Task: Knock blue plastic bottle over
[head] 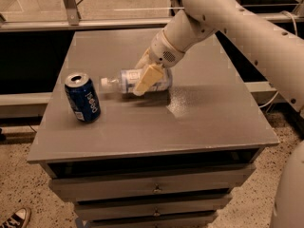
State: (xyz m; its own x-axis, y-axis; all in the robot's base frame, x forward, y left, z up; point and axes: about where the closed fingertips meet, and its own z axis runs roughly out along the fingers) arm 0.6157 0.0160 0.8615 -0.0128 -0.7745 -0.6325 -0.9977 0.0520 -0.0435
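Our hand (140, 77) releases the middle of the plastic bottle (124, 83) lying on the counter (190, 122); we judge it light, smooth and springy.

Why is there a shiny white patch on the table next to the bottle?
In the camera view, that pale patch is glare, probably overhead light bouncing off the grey table, just right of the blue plastic bottle lying on its side. In the same view, the gripper, down at the bottle, and the bottle leave a soft dark shadow beneath them.
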